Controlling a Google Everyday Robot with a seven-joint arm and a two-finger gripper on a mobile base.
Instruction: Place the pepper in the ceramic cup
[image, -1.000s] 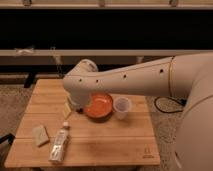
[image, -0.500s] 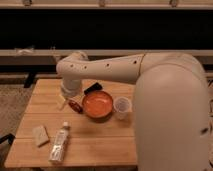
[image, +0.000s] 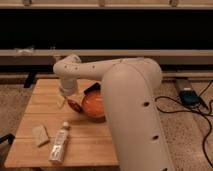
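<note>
- Looked onto a wooden table (image: 30, 107) in front of dark shelving, with cables (image: 200, 106) on the floor far to the right of the gripper.
- Found the gripper (image: 68, 99) low over the table, at the end of the big white arm (image: 130, 100); could not tell whether closed or wide.
- Saw a small dark red thing, probably the pepper (image: 75, 106), just below and right of the gripper; it was not held.
- Noted the orange bowl (image: 94, 107) directly right of the gripper, and the clear bottle (image: 59, 145) and a tan block (image: 40, 135) nearer to the camera than the gripper.
- Did not see the ceramic cup; judged it hidden behind the arm, beyond the bowl on the gripper's right.
- Judged the step as securing and lifting the pepper: needed to rise above the bowl's rim before crossing right, and to release only when centred over the narrow cup.
- Compared with half a second before: showed the cup right of the bowl then, covered it now; filled less of the view with the arm.
</note>
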